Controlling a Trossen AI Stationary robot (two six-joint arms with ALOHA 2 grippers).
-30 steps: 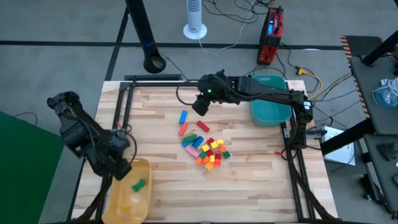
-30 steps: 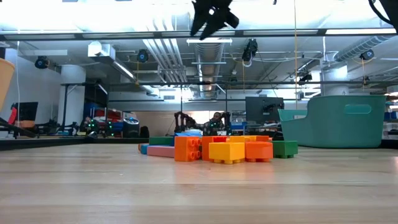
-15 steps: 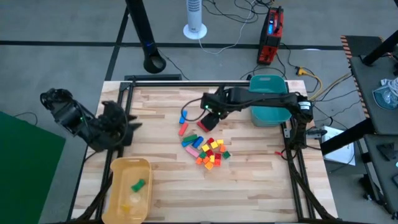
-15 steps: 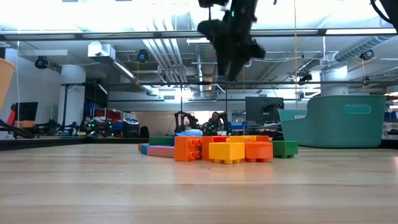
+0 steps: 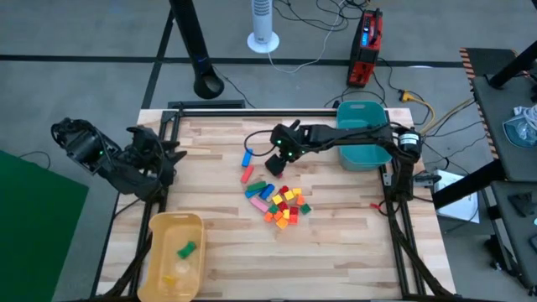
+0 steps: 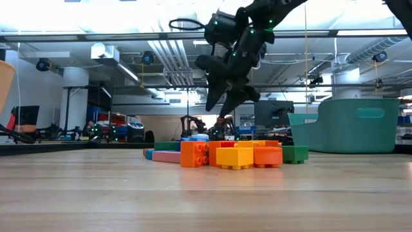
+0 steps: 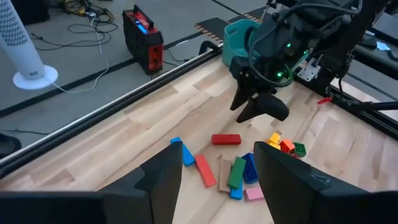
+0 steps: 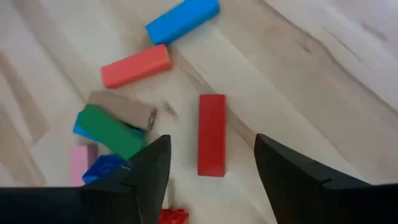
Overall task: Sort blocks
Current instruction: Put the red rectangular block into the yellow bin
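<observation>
Above the middle of the wooden bench [image 5: 336, 252], poised over the far edge of the block pile: right end effector [image 8: 208, 155], fingers spread apart, nothing between them. Directly beneath and slightly ahead of the gap, lying flat on the wood: a red bar [image 8: 211, 134], long axis running straight along the line of sight of the wrist camera, so roughly crosswise to the line joining the two fingertips. Looks well set for a straight descent and a pinch across the narrow sides.

Close by, apart from the red bar: a salmon-pink bar [image 8: 135, 66] and a blue bar [image 8: 182, 20], both angled away, plus a green bar [image 8: 111, 130] leaning against a tan one. Farther toward the near edge, bunched together: the remaining blocks [image 5: 284, 204] in yellow, orange, red, green, blue and pink.

At the left edge of the bench, well apart from the pile: left end effector [image 7: 214, 180], fingers parted and empty, waiting. Nearer by far to the red bar: the right arm.

Near the left front corner: yellow tray [image 5: 158, 228] with a green block [image 5: 186, 249] inside. At the far right: teal bin [image 5: 362, 147].
</observation>
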